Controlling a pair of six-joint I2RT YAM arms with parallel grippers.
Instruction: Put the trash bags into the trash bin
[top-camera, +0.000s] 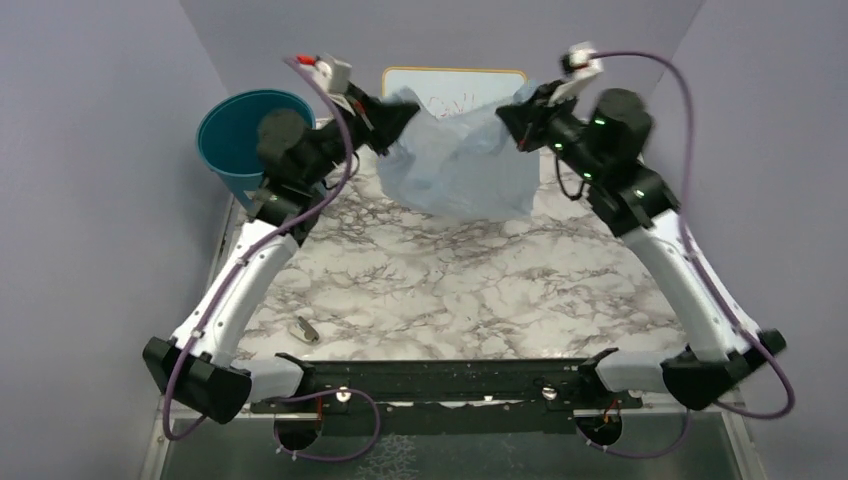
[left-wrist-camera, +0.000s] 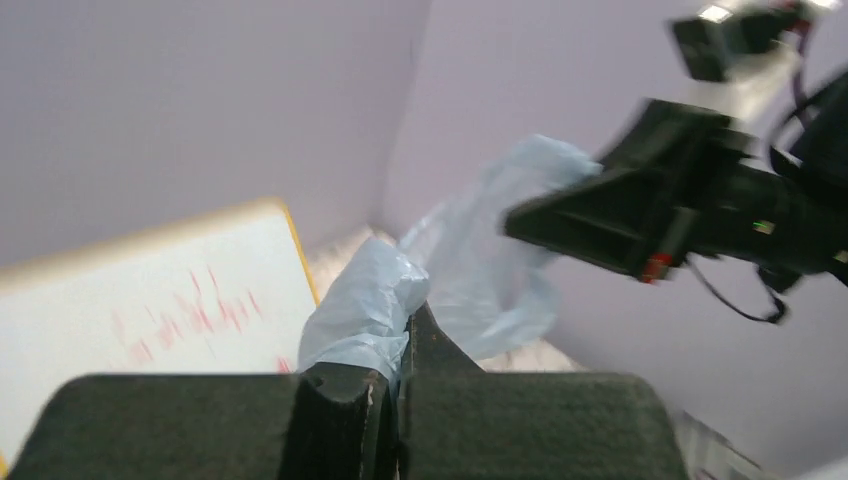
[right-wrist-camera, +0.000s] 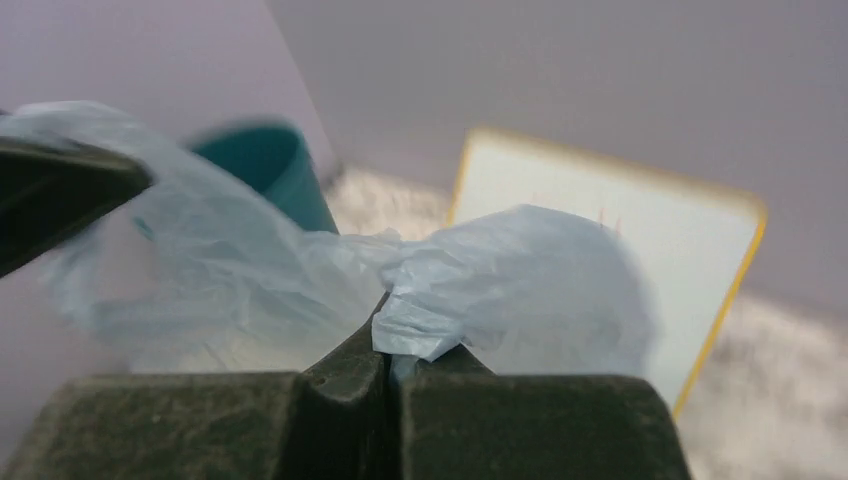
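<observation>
Top external, trash bag (top-camera: 460, 165) stretched between left tool (top-camera: 402, 112) and right tool (top-camera: 507, 118), both clamped on it

Marble table (top-camera: 430, 290), teal bin (top-camera: 240, 130), whiteboard (top-camera: 452, 88)

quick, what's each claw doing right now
Left claw: closed, pinching one edge of the trash bag.
Right claw: closed, pinching the bag's other edge, so the bag hangs between the two above the table.
</observation>
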